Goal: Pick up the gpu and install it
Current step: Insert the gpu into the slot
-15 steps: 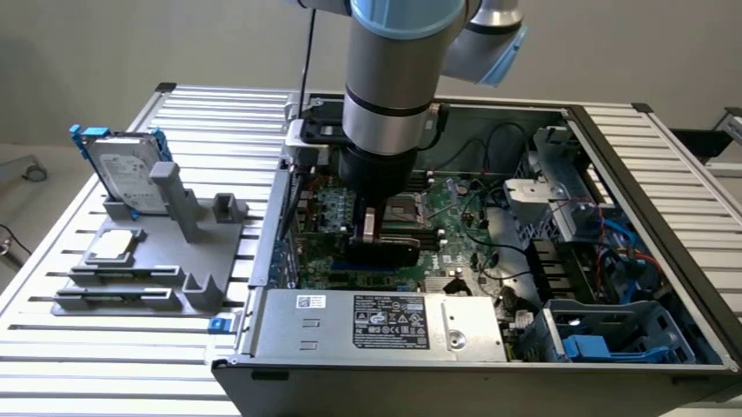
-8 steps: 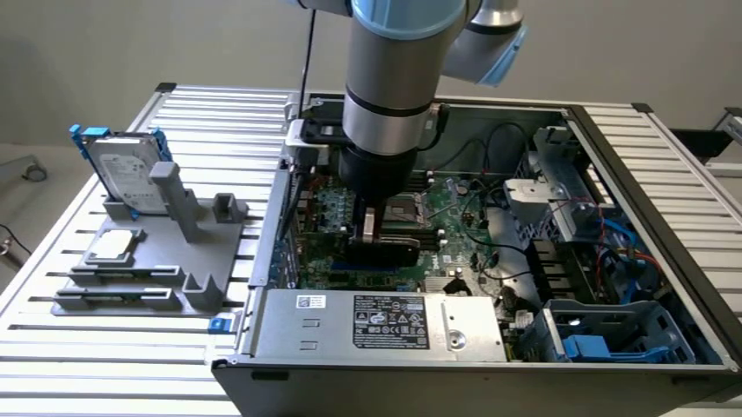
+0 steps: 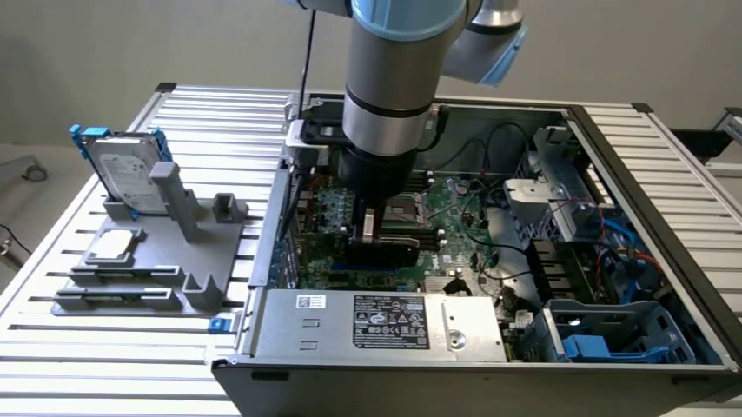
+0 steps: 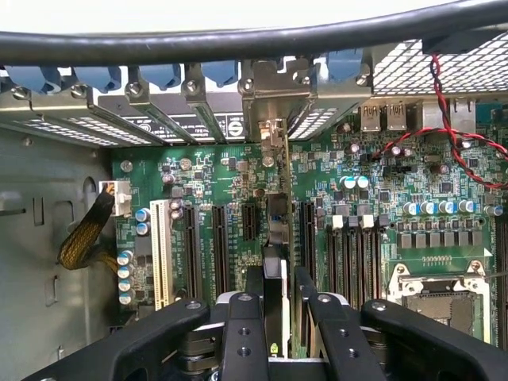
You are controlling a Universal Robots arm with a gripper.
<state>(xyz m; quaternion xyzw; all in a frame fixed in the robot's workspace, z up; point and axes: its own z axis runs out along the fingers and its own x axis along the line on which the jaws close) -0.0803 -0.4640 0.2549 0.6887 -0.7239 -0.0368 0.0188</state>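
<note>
Writing: the power supply along the near edge of the computer case carries a dark label and a small white sticker. The print on both is too small to read.
Gpu: the gpu stands on edge over the motherboard, in line with the black expansion slots. Its silver bracket end reaches the case's slotted rear wall. I cannot tell whether it is seated in a slot.
Tool: the tool is narrowed onto the gpu, with one black finger on each face of the card.
Arm: the arm comes down almost vertically into the open case, wrist pointing straight down.
In the way: a black cable arches across the wrist view above the rear wall. Red and black wires loop over the board on the processor socket's side.
Near the card: a white slot lies a few slots away from the gpu. A yellow-sleeved cable plugs in at the board's edge beyond it. Blue latches line the rear wall.
Bench: the ribbed metal bench also carries a grey holder, at the exterior view's left of the case.
On the holder: a silver hard drive with a blue frame stands upright, and a small square chip lies flat.
</note>
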